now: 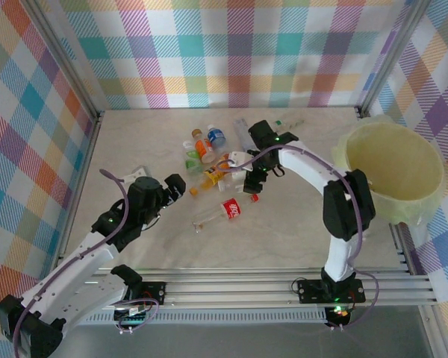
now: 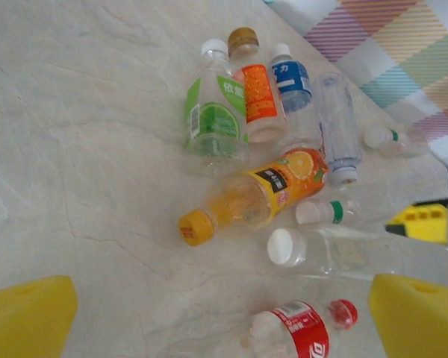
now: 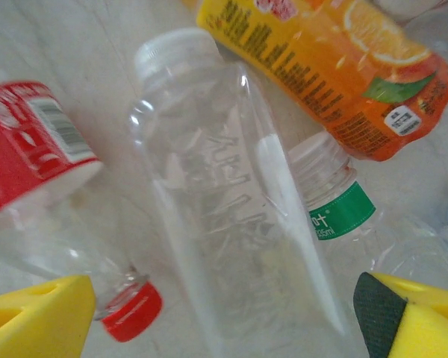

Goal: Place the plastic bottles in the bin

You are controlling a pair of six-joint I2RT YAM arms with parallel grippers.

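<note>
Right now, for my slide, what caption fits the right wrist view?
Open right pincer over a clear white-capped bottle, between a red-label bottle and an orange-label bottle.

pastel plaid walls (image 1: 231,52) surround a pale marbled tabletop (image 1: 284,239).

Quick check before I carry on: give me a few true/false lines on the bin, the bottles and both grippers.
1. The bin stands to the right of the bottle pile. True.
2. The left gripper holds a bottle. False: its fingers are open with nothing between them.
3. The orange-label juice bottle lies on its side. True.
4. The red-label bottle has lost its cap. False: its red cap is on.
5. The right gripper has its fingers on either side of a clear white-capped bottle. True.
</note>
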